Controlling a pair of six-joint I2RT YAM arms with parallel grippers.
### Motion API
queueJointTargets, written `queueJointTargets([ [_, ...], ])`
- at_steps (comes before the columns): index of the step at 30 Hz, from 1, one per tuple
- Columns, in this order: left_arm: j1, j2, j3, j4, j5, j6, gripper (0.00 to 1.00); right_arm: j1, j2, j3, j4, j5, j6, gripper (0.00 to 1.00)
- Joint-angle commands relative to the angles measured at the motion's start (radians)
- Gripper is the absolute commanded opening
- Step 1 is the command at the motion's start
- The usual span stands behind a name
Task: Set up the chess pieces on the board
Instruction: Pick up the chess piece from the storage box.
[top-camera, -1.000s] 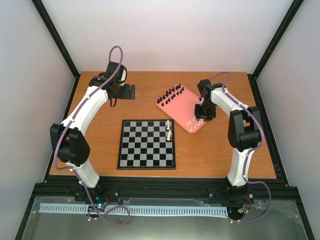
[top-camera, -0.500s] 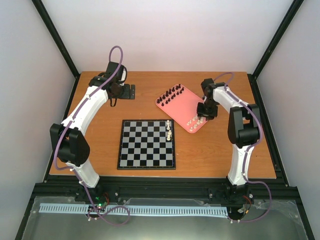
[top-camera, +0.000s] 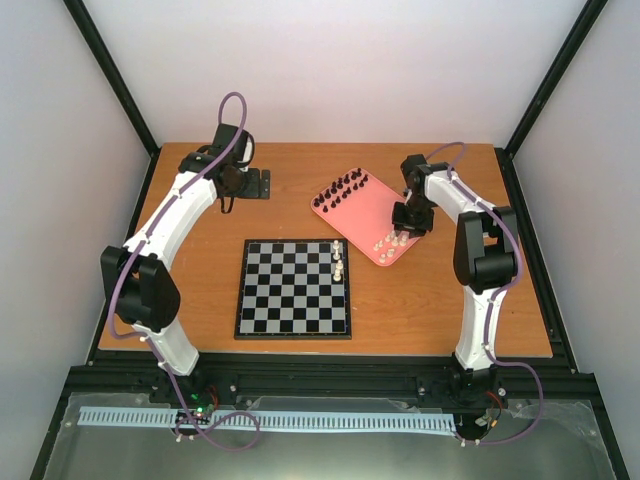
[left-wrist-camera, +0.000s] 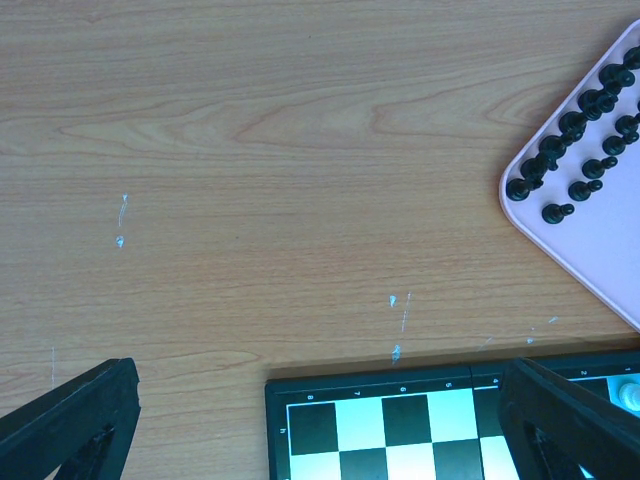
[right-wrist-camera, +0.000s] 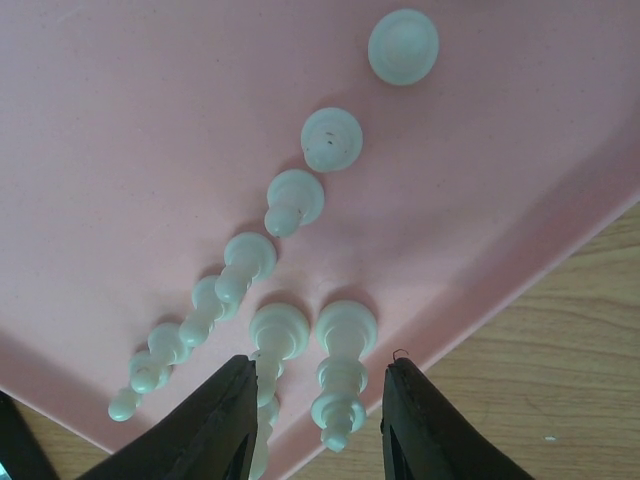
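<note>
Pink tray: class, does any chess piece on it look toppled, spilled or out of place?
Nothing stands out. The black pieces and white pieces stand upright in tidy rows on the pink tray.

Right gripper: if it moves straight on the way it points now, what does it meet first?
Probably the cream-white chess piece standing between the fingers of the right gripper, near the edge of the flat pink tray; depth is unclear.
</note>
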Motion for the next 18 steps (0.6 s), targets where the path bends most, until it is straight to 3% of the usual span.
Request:
queueJointTargets([
  [1,-0.001,0.018,0.036,-0.009,-0.005,0.021,1.0,-0.006,-0.021,0.021,-0.014,0.008,0.011,0.41],
  [18,-0.002,0.022,0.034,-0.005,0.002,0.016,1.0,-0.008,-0.074,0.039,-0.021,0.041,0.026,0.41],
])
